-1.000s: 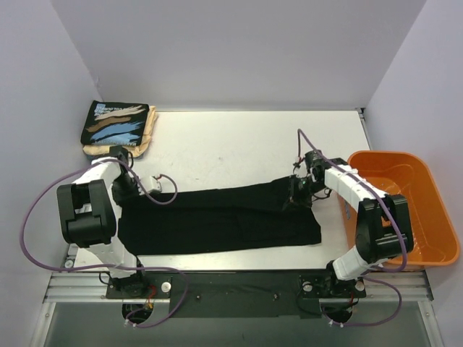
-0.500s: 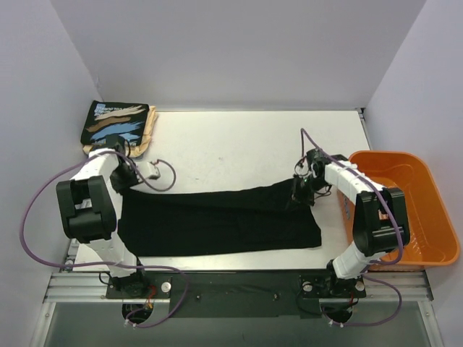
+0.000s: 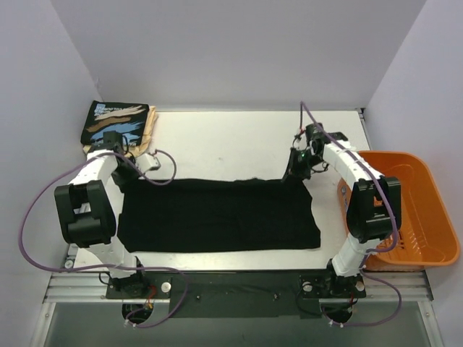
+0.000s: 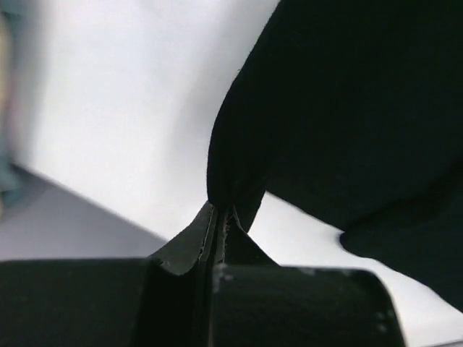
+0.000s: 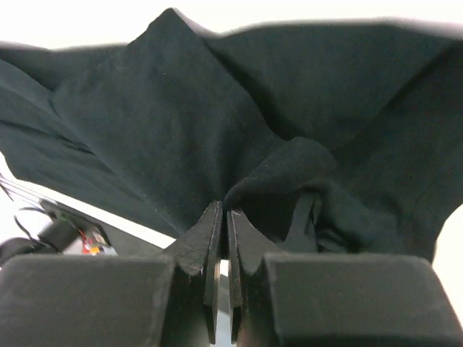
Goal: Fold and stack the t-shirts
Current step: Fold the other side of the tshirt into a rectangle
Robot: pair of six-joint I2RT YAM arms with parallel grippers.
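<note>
A plain black t-shirt [image 3: 217,215] lies spread across the near half of the white table [image 3: 224,144]. My left gripper [image 3: 123,173] is shut on its far left corner; in the left wrist view the black cloth [image 4: 340,108] hangs pinched between the fingertips [image 4: 221,213]. At the shirt's far right corner my right gripper [image 3: 295,172] is also shut, a bunched fold of the black t-shirt [image 5: 181,130] caught in its jaws [image 5: 223,210]. A folded black t-shirt with blue, tan and white brush strokes [image 3: 116,123] rests on a cream one [image 3: 148,137] at the far left corner.
An orange plastic basket [image 3: 405,210] stands at the table's right edge, close to the right arm. White walls enclose the table on three sides. Purple cables loop from both arms over the table's left and right sides.
Both grippers have pulled the shirt's far edge away from the arms and outward. The cloth, already a rectangle before, now lies slightly smoother and flatter.
</note>
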